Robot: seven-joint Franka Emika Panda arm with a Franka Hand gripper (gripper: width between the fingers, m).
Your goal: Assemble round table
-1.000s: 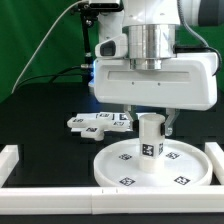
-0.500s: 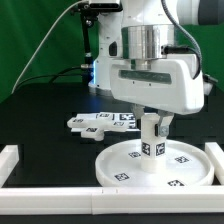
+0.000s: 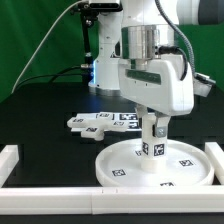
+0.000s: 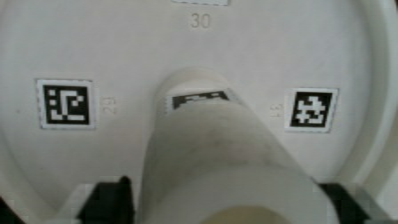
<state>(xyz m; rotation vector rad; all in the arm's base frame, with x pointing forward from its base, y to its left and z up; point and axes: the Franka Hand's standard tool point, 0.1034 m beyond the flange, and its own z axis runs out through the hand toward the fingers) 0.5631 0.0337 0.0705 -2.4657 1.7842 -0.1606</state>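
Bright, even light in the exterior view; matte black tabletop [image 3: 40, 120], faint shadow on the round disc [image 3: 112, 160]. Wrist view dimmer, grainy, leg [image 4: 205, 150] blurred close up.

A green backdrop [image 3: 35, 35] fills the upper left of the exterior frame, evenly lit. Below it spreads a matte black table [image 3: 40, 112], edged by a white rail [image 3: 50, 192] along the bottom and both lower corners (blocky, squared ends). The marker board [image 3: 92, 122] lies flat at mid-frame

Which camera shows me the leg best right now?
The exterior view: the leg stands upright on the disc, with its side and tag visible. The wrist view looks along its length, close and foreshortened.
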